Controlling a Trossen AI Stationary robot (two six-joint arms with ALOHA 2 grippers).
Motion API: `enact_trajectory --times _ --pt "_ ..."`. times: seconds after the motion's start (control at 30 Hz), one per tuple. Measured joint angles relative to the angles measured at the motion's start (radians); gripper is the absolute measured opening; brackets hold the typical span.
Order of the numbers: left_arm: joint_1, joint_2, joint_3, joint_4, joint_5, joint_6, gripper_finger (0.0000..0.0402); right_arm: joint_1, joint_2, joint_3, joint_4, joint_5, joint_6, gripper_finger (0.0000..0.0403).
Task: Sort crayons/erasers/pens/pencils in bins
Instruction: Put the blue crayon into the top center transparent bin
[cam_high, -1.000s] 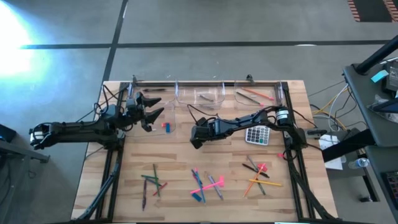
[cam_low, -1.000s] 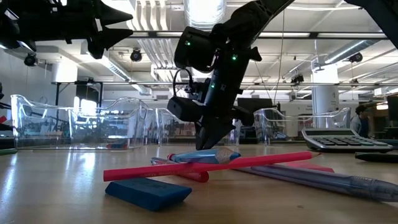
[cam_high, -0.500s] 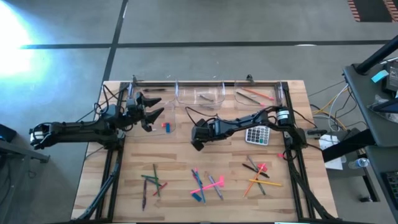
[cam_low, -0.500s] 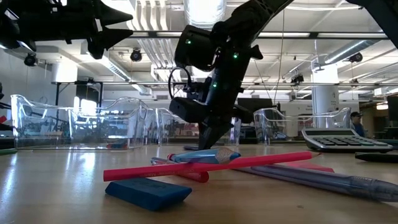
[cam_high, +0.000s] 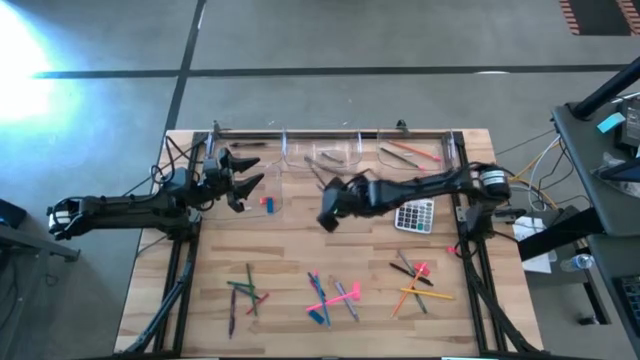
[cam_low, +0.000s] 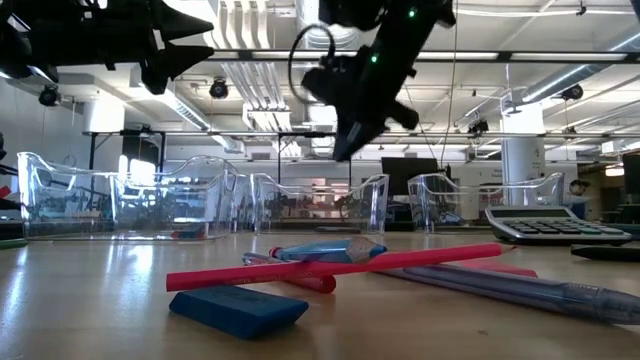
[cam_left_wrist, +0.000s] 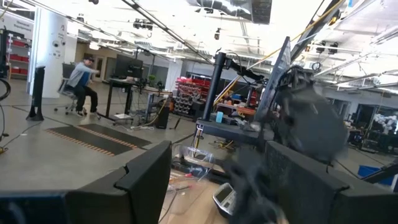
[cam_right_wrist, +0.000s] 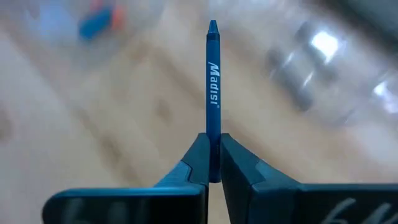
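My right gripper hangs above the middle of the table, shut on a blue crayon with white lettering. The crayon sticks out forward past the fingertips. In the low view that gripper is high above the tabletop. My left gripper waits open above the table's far left, beside a clear bin holding a blue and a red eraser. More clear bins line the far edge; one holds long thin sticks. My right gripper pinches the blue crayon's back end between its two fingers. The crayon runs along the fingers and points straight out beyond them. It is lifted clear of the table, slanting downward with the gripper.
A grey calculator lies right of centre. Three loose heaps of sticks lie near the front edge. In the low view a blue eraser and a long pink stick lie close by.
My right gripper has risen well off the tabletop, drawing a little toward the table's right and far edges, and has tipped less steeply downward. It rose faster in the last half second.
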Motion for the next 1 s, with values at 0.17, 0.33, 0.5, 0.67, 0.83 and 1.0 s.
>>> enact_trajectory --times 0.17,0.33,0.5,0.67,0.83,1.0 --pt "0.000 0.002 0.000 0.001 0.000 0.000 0.0244 -0.105 -0.063 -0.065 0.186 -0.009 -0.102 0.0013" --pt "0.000 0.002 0.000 0.000 0.000 0.000 0.0244 -0.227 -0.037 -0.080 0.204 -0.126 -0.158 0.0013" --pt "0.000 0.002 0.000 0.000 0.000 0.000 0.0244 -0.293 0.019 -0.077 0.224 -0.132 -0.183 0.0013" --pt "0.000 0.002 0.000 0.000 0.000 0.000 0.0244 -0.331 0.043 -0.074 0.252 -0.122 -0.179 0.0013" --pt "0.000 0.002 0.000 0.000 -0.001 0.001 0.0244 -0.340 0.043 -0.074 0.254 -0.096 -0.177 0.0038" --pt "0.000 0.002 0.000 -0.001 -0.001 0.001 0.0244 -0.340 0.029 -0.071 0.241 -0.093 -0.195 0.0107"
